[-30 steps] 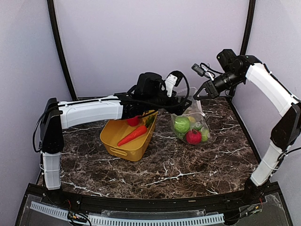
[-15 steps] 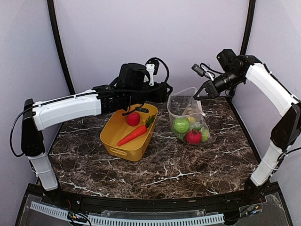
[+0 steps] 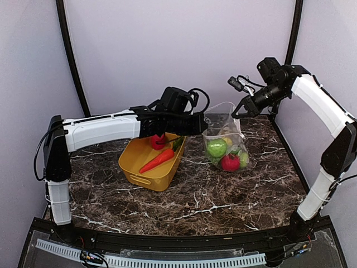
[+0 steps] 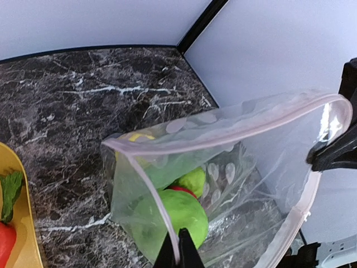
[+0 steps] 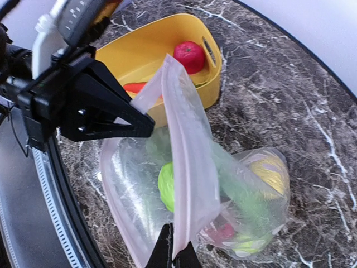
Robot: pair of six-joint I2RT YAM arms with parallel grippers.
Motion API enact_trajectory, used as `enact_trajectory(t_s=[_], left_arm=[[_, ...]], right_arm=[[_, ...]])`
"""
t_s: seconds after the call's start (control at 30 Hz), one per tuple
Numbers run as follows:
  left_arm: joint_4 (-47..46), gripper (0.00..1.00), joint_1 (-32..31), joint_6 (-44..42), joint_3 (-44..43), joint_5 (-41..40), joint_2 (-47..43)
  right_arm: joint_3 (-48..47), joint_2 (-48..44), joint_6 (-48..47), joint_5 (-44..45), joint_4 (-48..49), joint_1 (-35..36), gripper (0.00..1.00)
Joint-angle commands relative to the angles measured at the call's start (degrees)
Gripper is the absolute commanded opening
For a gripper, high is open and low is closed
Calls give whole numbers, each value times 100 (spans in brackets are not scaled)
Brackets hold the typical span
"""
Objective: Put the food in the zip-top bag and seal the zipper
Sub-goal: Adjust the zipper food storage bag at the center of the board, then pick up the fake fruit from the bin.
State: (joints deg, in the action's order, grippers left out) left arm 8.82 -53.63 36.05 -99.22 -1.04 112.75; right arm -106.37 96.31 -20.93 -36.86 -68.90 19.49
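The zip-top bag is clear, floppy film printed with pale round dots. It stands on the dark, white-veined marble table, just right of the yellow plastic tub. Its mouth is held up and spread, and the zipper, a thin pale pink strip, runs along the rim in a bowed loop. Inside lie smooth plastic food pieces: a round green fruit, a red fruit and a yellow lemon. The tub is a rounded rectangle with a slot handle and holds 1 tapered orange carrot, 1 glossy red tomato and leafy greens.

The left arm reaches level across above the tub, and its left gripper is pressed together on the bag's left rim, pinching the zipper strip. The right arm bends down from high on the right, and the right gripper is pressed together on the opposite rim, pinching the film there
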Motion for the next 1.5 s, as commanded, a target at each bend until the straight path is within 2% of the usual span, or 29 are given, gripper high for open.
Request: enact_trajectory(t_s=[0.0,0.13,0.17,0.4,0.43,0.5,0.6,0.67,0.73,0.9,0.97,1.1,1.27,1.47], left_arm=[[-118,1,140,-339,-943,245,-57],[-390,1,133,-684,-1058,-279,-254],[-394,1,138,-711,-1056,-338,-240],[-528,1,201,-446,-1036,-156,287],[-613,4,211,-430,-1024,-49,348],[-718,18,238,-470,-1005,67,375],[-700,46,295,-809,-1012,302,322],[-566,58,351,-1030,-947,340,229],[-386,66,430,-1222,-746,418,77],[47,70,760,-1425,205,386,-588],[291,71,1092,-1378,754,295,-796],[829,73,1495,-1441,1292,-247,-1014],[1344,71,1799,-1378,1483,-560,-904],[1408,72,1949,-1350,1365,-593,-566]], right_arm=[[-543,-106,-125,1310,243,-52,0],[-368,-323,-444,3393,716,-150,0],[-331,-391,-478,3489,750,-242,0],[-523,-595,-208,2467,614,-524,0],[-542,-572,-195,2397,601,-525,0],[-558,-485,-152,2237,602,-540,0],[-631,-298,-16,2050,605,-564,0],[-643,-192,34,1933,593,-569,0],[-560,-133,62,1794,586,-574,0],[-155,-299,21,1689,647,-569,0],[16,-466,-5,1680,731,-569,0],[448,-802,-65,1441,876,-569,0],[932,-1122,-144,1086,1051,-569,0],[1097,-1209,-166,795,1040,-568,0]])
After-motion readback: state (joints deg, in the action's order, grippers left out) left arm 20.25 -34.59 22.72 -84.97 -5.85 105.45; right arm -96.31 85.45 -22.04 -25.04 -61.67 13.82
